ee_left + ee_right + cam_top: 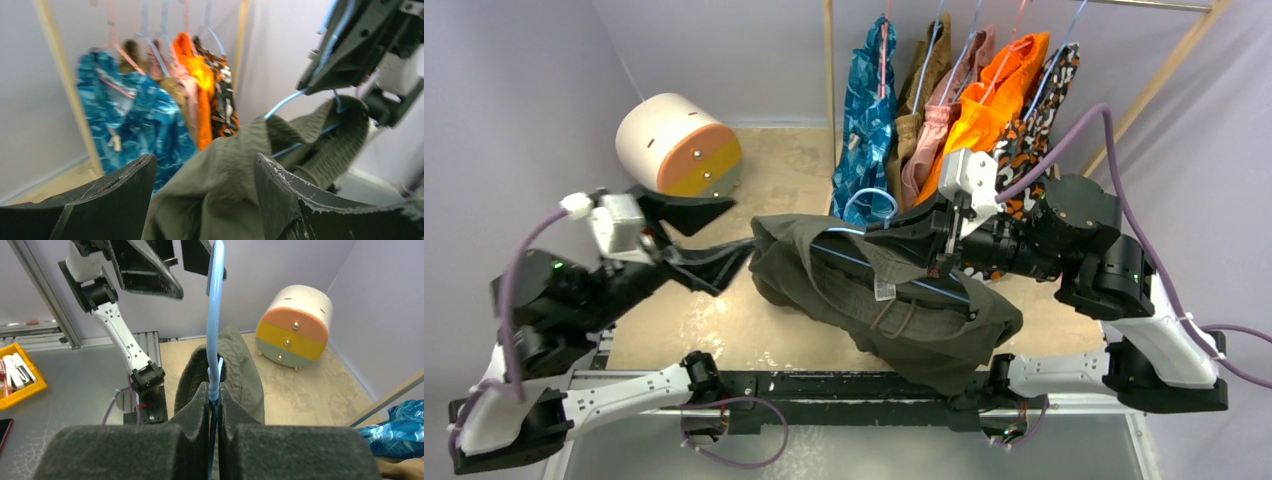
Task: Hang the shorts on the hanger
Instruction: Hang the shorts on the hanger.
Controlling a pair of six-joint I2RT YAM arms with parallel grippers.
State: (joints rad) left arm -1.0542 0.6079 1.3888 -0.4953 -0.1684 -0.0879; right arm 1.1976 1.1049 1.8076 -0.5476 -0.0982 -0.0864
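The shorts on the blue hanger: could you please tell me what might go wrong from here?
The shorts drape unevenly over the hanger, bulk sagging to one side; they may slide off.
The right hand pinches only thin wire, so the hanger could twist.
The left hand is open at the fabric; a tug might drag it off.

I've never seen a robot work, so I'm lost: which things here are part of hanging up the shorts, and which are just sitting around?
Part of the job:
olive shorts, draped on the blue wire hanger
right gripper, clamped on the hanger
left gripper, open, shorts fabric just beyond its fingertips

Just lying about:
hung clothes on the rack
round drawer unit
yellow bin
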